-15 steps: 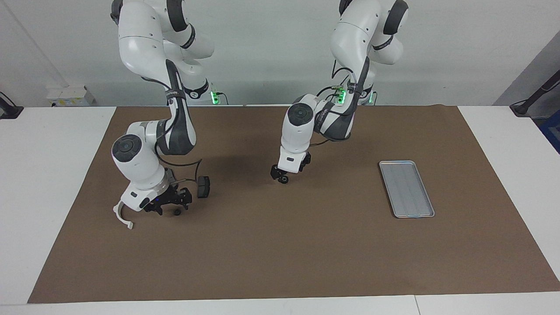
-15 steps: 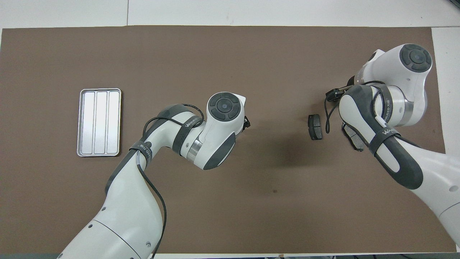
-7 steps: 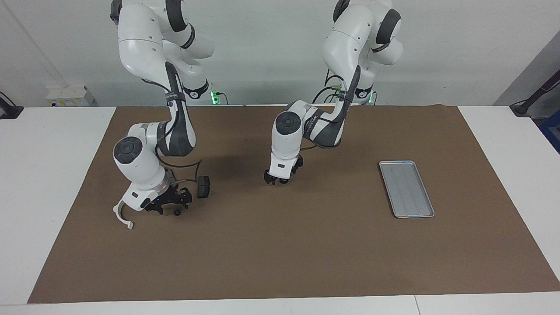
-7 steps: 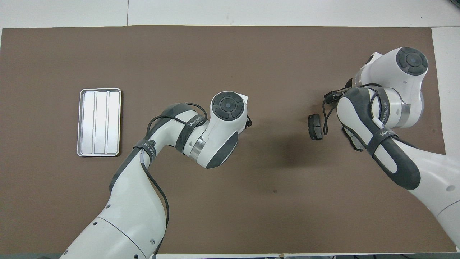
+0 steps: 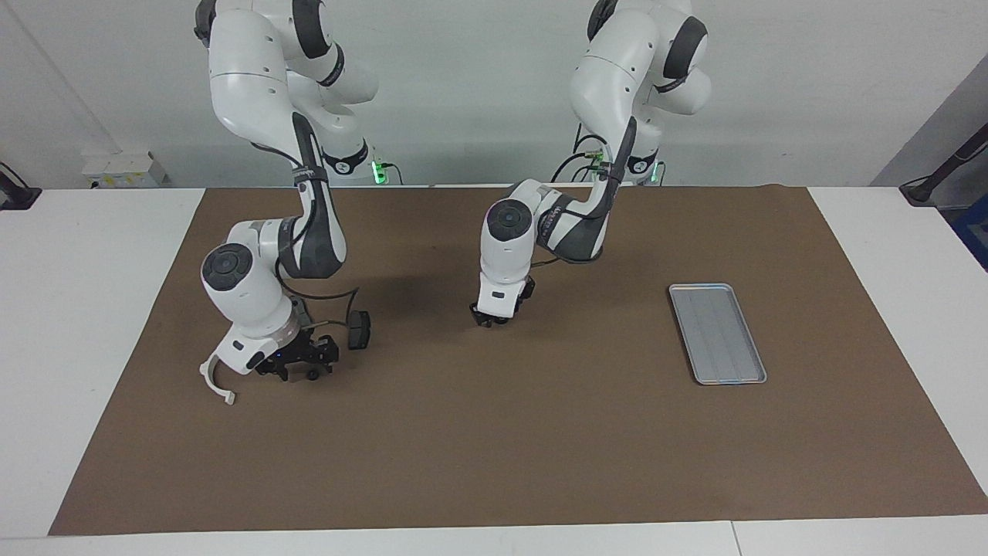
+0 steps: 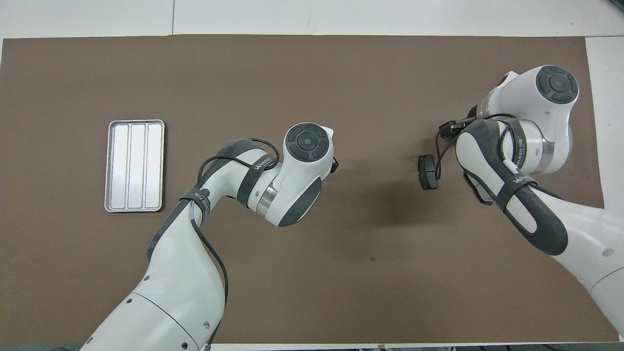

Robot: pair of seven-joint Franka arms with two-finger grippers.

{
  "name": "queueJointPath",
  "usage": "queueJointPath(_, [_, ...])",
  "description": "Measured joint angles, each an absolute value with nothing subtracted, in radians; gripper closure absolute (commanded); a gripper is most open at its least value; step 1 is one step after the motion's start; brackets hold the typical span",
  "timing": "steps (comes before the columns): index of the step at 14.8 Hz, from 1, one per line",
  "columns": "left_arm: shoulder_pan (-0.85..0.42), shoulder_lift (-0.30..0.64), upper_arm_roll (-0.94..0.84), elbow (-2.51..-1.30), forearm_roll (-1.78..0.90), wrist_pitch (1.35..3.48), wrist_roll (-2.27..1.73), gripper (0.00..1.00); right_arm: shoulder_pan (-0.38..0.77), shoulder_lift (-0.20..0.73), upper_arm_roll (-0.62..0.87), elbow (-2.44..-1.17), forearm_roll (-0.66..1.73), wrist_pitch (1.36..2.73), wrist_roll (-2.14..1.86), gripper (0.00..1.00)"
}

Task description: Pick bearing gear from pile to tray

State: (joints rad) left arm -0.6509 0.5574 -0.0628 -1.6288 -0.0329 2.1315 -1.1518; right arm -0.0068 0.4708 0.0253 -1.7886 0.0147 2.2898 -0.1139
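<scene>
Toward the right arm's end, the black round piece (image 5: 312, 374) lies just beside the low right gripper (image 5: 297, 361). The left gripper (image 5: 491, 318) is low mid-mat, and the tray (image 5: 718, 332) is well apart. Can't tell either grip.

— Can you read any lettering on the rig?

— You can: in the overhead view a dark strap (image 6: 257, 168) around the left arm's forearm carries white capitals that look like "WANEED", though you cannot be sure of every letter.

— And on the right arm?

— Its strap (image 6: 520, 180) bears the same sort of word, partly legible. A second band (image 6: 197, 199) on the left arm has print too small to read.
</scene>
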Motion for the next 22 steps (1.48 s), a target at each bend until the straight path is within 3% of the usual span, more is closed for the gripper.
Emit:
queueJointPath(3, [-0.65,0.558,-0.059,-1.629,-0.032,2.141,-1.152,0.35,-0.007,0.472,0.026,-1.789,0.015,2.29,-0.086,0.15])
queueJointPath(8, [-0.65,0.557,-0.06,-1.632,-0.032,2.166,-1.154,0.75,-0.005,0.478,0.029,-1.789,0.015,2.3,-0.051,0.15])
queueJointPath(11, [-0.65,0.555,-0.06,-1.632,-0.032,2.17,-1.157,0.9,-0.005,0.486,0.029,-1.789,0.015,2.305,-0.048,0.17])
queueJointPath(13, [-0.65,0.555,-0.06,-1.632,-0.032,2.17,-1.157,1.0,-0.006,0.49,0.028,-1.789,0.015,2.321,-0.047,0.43])
queueJointPath(15, [-0.65,0.555,-0.06,-1.631,-0.032,2.167,-1.157,1.0,-0.007,0.493,0.025,-1.788,0.015,2.328,-0.046,0.89])
queueJointPath(16, [-0.65,0.555,-0.058,-1.63,-0.031,2.161,-1.157,1.0,-0.007,0.492,0.026,-1.787,0.015,2.328,-0.046,1.0])
queueJointPath(22, [-0.586,0.493,-0.018,-1.629,-0.022,2.059,-1.041,1.0,-0.004,0.481,0.03,-1.744,0.015,2.233,-0.036,1.0])
